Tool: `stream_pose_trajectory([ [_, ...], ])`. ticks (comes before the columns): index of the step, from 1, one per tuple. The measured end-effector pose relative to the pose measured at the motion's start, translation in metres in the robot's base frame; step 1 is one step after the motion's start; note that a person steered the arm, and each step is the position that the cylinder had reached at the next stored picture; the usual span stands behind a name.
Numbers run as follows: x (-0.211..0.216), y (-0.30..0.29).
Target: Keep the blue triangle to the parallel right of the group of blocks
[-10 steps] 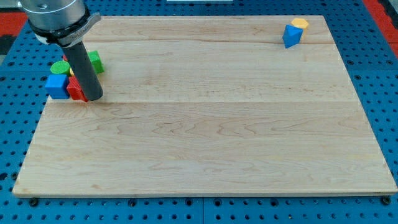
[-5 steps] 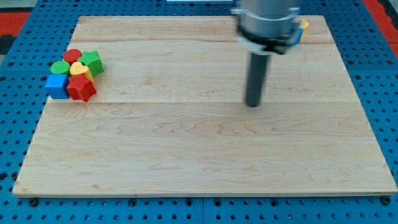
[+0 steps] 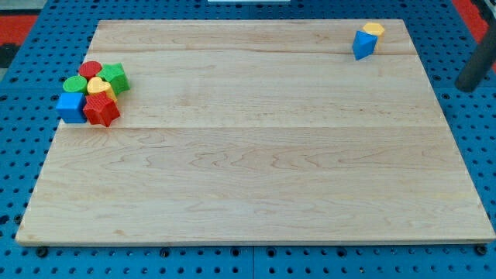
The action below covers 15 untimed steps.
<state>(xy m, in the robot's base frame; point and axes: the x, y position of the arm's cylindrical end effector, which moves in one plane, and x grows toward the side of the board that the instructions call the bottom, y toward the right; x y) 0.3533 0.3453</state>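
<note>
the blue triangle (image 3: 363, 45) is being seen at the far right corner of the wooden table (image 3: 256, 178), lying flat on the wood. it is being shown as a small, solid bright-blue piece with a lighter top face and darker sides; its outline is being read as roughly wedge-like, though its exact corners are not being made out clearly. a yellow block (image 3: 374, 30), hexagonal on top, is sitting just beside it on its far right side, apparently touching it.

well apart from these, at the far left edge of the table, a tight cluster of blocks is being shown. a red round block (image 3: 91, 69) is lying at the far side, a green block (image 3: 116, 77) at the cluster's right, a green round block (image 3: 74, 84) at its left, a yellow heart-shaped block (image 3: 98, 86) in the middle, a blue cube (image 3: 71, 107) at the near left, and a red star-like block (image 3: 101, 111) at the near right. the pieces are being seen pressed closely together.

my tip (image 3: 467, 86) is being seen at the view's right edge, beyond the table's right border and over the blue perforated base (image 3: 248, 263). it is standing near the blue triangle's right, clear of it and touching no block. no gripper is being carried, so no open or closed state is being told.
</note>
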Motion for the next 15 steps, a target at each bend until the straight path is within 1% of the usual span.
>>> stream_pose_trajectory([
  [1,-0.061,0.0],
  [2,-0.08,-0.024],
  [3,-0.08,-0.078],
  [6,-0.079,-0.269],
  [7,-0.067,-0.257],
  [8,-0.049,-0.197],
  [9,-0.062,-0.155],
  [10,-0.092,-0.166],
  [11,-0.116,-0.206],
  [12,-0.116,-0.255],
  [14,-0.067,-0.261],
  [15,-0.106,-0.257],
])
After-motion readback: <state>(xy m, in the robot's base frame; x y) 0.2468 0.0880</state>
